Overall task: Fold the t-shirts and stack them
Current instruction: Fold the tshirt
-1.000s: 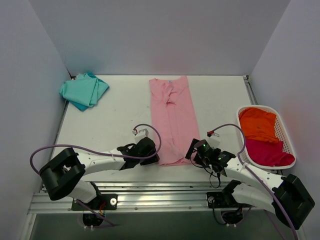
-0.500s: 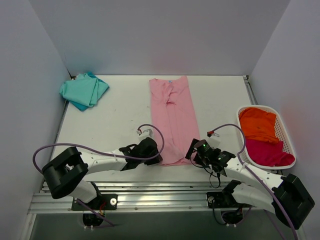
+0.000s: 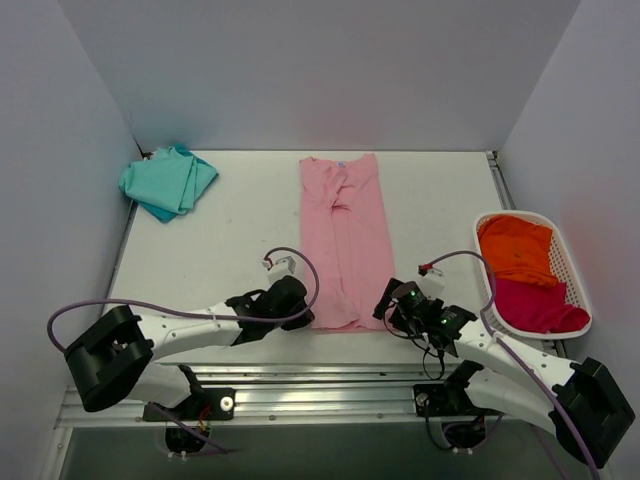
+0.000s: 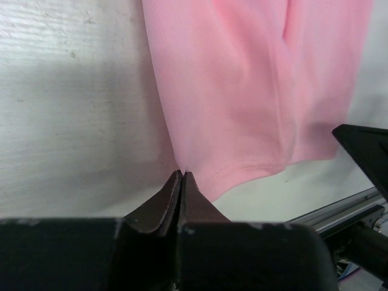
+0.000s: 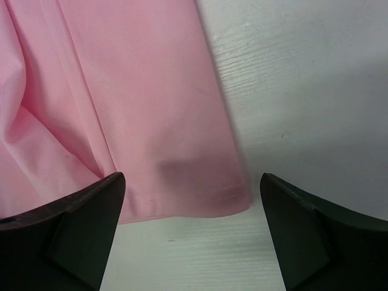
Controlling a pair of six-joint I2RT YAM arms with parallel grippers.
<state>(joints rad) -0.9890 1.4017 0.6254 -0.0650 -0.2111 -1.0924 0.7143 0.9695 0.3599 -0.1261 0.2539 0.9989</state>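
1. The pink t-shirt [image 3: 345, 240] is lying flat, its hem reaching both grippers
2. The left gripper [image 4: 181, 177] is sitting fully closed at the hem's left corner; cloth caught or not, unclear
3. The right gripper [image 5: 191, 194] is gaping wide over the right corner, bare table [image 5: 291, 91] lying rightward

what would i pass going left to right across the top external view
teal t-shirt → left hand at the pink one's near left corner → pink t-shirt → right hand at its near right corner → white basket
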